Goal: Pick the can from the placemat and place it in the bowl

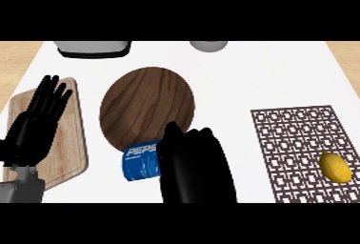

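Right hand (193, 164) curls round the blue cylindrical metal can (141, 162) beside the dark round wooden bowl (144, 102) (likely light, slick, dentable; hold its sides).

Left hand (35, 126) rests open (fingers up); right hand (193, 167) curls round the can (143, 163).

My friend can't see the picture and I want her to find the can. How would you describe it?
Start at the big round dark wooden bowl in the middle of the white counter. At its near rim, the right hand curls round the can. It is the only blue thing, with white lettering, unlike the yellow lemon on the patterned placemat.
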Robot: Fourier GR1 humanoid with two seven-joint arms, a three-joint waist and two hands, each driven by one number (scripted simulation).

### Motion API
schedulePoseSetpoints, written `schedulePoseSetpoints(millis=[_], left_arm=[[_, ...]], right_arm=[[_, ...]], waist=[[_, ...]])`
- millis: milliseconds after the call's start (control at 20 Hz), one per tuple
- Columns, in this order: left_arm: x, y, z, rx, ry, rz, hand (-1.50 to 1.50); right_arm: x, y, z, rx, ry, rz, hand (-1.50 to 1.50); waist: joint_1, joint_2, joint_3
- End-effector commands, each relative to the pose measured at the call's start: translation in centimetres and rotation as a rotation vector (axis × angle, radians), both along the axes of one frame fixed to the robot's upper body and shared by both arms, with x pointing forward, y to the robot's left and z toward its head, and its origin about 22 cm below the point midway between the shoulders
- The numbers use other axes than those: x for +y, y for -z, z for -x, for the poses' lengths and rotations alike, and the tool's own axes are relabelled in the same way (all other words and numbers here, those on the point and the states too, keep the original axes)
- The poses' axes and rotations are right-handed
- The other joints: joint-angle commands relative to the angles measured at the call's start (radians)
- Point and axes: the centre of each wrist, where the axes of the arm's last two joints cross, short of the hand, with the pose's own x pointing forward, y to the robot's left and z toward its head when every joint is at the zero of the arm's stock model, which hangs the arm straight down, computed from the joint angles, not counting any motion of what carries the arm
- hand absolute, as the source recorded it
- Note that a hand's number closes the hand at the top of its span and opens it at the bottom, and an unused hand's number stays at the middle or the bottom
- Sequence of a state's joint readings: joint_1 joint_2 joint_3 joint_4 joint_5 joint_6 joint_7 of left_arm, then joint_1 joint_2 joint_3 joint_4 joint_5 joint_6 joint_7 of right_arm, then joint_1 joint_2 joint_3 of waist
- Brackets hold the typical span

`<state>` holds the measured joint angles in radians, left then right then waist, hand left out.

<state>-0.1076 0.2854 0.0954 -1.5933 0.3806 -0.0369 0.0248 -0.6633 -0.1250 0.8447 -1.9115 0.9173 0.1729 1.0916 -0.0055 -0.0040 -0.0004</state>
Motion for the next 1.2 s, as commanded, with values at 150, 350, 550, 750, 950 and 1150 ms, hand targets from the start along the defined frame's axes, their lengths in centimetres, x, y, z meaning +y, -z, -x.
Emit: schedulePoseSetpoints(millis=[150,350,550,750,950,1150], left_arm=[[-1.1,0.1,0.1,0.005,0.007,-0.005,0.0],[-0.4,0.4,-0.3,0.001,0.021,0.0,0.0],[-2.2,0.0,1.0,-0.005,0.014,0.014,0.0],[-0.9,0.8,0.6,-0.004,0.026,0.001,0.0],[-0.1,0.4,-0.7,0.005,0.014,0.0,0.0],[-0.9,0.2,-1.5,-0.009,0.032,-0.014,0.0]], right_arm=[[-3.9,0.2,-5.7,-0.012,0.18,-0.085,1.5],[-3.5,2.1,-9.1,0.015,0.166,-0.137,1.5],[-4.6,4.1,-13.5,0.02,0.17,-0.177,1.5],[-5.7,6.6,-17.4,0.048,0.166,-0.114,1.5],[-5.2,8.5,-19.8,0.172,0.17,-0.057,1.5],[-5.2,9.5,-21.5,0.307,0.275,-0.12,1.5]], waist=[[0.009,0.005,0.001],[0.012,0.006,0.0],[0.025,0.007,0.001],[0.028,0.01,0.0],[0.031,0.014,0.0],[0.033,0.016,0.0]])
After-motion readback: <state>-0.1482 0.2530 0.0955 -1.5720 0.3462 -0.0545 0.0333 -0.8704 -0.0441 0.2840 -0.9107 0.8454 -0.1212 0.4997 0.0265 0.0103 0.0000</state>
